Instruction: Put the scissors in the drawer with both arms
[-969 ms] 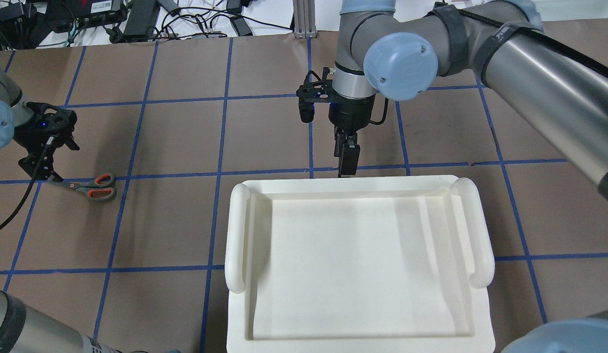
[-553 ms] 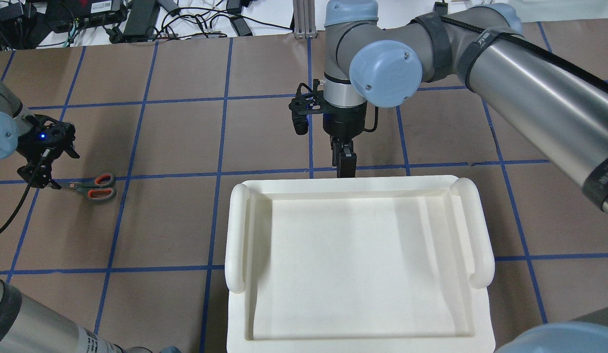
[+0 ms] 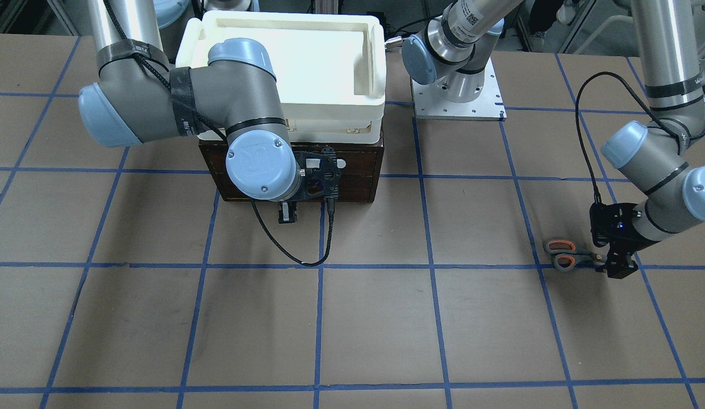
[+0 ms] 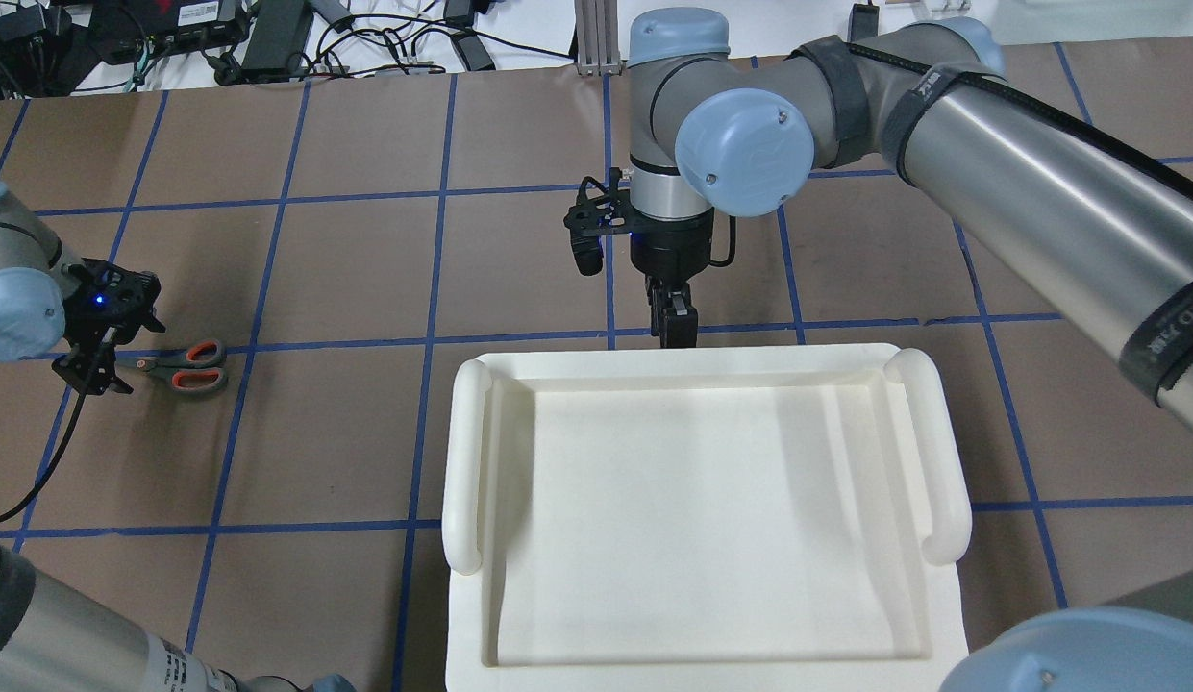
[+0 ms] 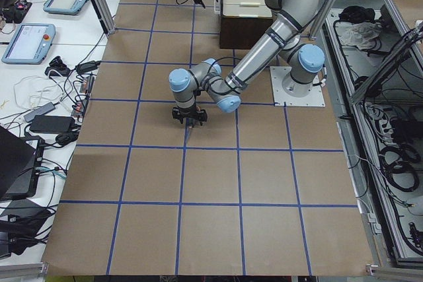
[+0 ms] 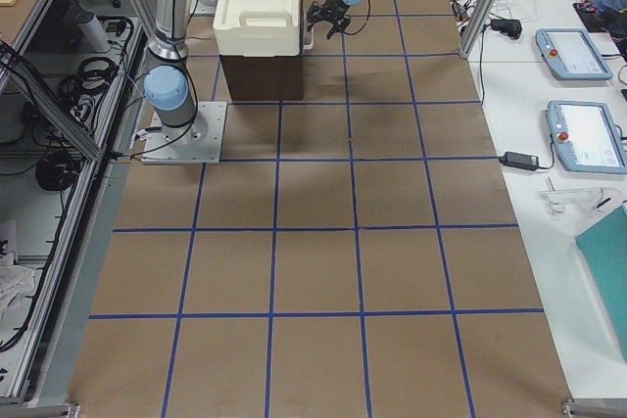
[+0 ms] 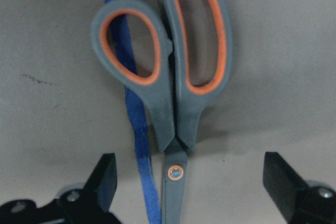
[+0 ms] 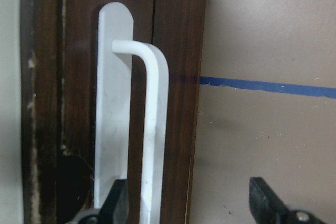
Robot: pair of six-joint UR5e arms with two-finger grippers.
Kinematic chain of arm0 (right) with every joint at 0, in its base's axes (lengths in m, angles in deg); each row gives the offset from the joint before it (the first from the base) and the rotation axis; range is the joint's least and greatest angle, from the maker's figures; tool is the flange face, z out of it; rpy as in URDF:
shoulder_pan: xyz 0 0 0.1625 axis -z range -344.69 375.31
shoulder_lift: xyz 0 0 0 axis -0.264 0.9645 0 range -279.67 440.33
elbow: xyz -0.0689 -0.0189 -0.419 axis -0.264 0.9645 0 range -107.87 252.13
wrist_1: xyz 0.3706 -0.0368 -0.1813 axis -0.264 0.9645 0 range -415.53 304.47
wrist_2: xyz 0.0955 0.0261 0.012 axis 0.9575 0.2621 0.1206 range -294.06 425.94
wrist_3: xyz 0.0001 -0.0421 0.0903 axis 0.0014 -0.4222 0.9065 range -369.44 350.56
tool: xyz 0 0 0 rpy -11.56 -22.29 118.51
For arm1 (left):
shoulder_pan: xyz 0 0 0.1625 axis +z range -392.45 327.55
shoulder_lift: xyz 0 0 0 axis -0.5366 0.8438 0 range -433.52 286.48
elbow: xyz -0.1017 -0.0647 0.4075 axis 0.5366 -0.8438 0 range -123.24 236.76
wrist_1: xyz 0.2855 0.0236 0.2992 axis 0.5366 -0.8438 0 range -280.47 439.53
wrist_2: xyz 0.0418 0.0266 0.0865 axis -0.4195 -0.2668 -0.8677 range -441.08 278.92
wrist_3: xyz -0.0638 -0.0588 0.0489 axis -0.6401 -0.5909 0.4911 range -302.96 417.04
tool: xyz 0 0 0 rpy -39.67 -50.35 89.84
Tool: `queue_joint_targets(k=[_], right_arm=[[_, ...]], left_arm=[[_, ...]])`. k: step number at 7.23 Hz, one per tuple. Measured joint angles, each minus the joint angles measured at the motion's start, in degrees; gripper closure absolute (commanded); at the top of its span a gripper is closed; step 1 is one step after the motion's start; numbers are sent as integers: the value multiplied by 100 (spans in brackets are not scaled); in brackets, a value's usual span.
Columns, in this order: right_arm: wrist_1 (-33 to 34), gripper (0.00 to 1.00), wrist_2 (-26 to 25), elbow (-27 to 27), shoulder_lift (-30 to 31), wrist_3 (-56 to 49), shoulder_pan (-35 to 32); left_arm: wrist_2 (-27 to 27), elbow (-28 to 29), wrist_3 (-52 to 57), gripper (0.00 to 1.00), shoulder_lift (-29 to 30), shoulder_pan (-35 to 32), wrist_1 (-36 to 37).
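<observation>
The scissors point(image 4: 185, 366) lie flat on the table at the left, grey handles lined orange; they also show in the front view point(image 3: 561, 254) and the left wrist view point(image 7: 170, 93). My left gripper point(image 4: 89, 371) point(image 7: 191, 192) is open, low over them, its fingers either side of the blades near the pivot. The dark-brown drawer point(image 3: 352, 170) is shut under the white bin. My right gripper point(image 4: 675, 327) point(image 8: 189, 203) is open at the drawer front point(image 8: 176, 51). The white bar handle point(image 8: 153, 129) lies between its fingers, close to one of them.
A white plastic bin point(image 4: 702, 509) point(image 3: 284, 62) sits on top of the drawer cabinet. A black cable point(image 3: 307, 250) loops from my right gripper back to its arm. Blue tape lines grid the brown tabletop. Cables and electronics point(image 4: 221, 38) lie beyond the far edge.
My left gripper has come down over the scissors' blades. My right gripper has shifted slightly left and closer to the drawer front. The scissors have not moved.
</observation>
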Motion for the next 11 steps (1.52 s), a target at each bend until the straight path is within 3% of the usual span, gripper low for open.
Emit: queue_joint_targets(k=[5,8,11], right_arm=[[176,37,-114,-14,-95,-348,-1],[300,39,-162,123,-132,-365,2],[329,39,-182,461,-292,-369,10]], left_arm=[[227,-57,-35,7,1,34,18],[261,-80,-32,19,36,41,18],[273,-128,-3,45,44,41,19]])
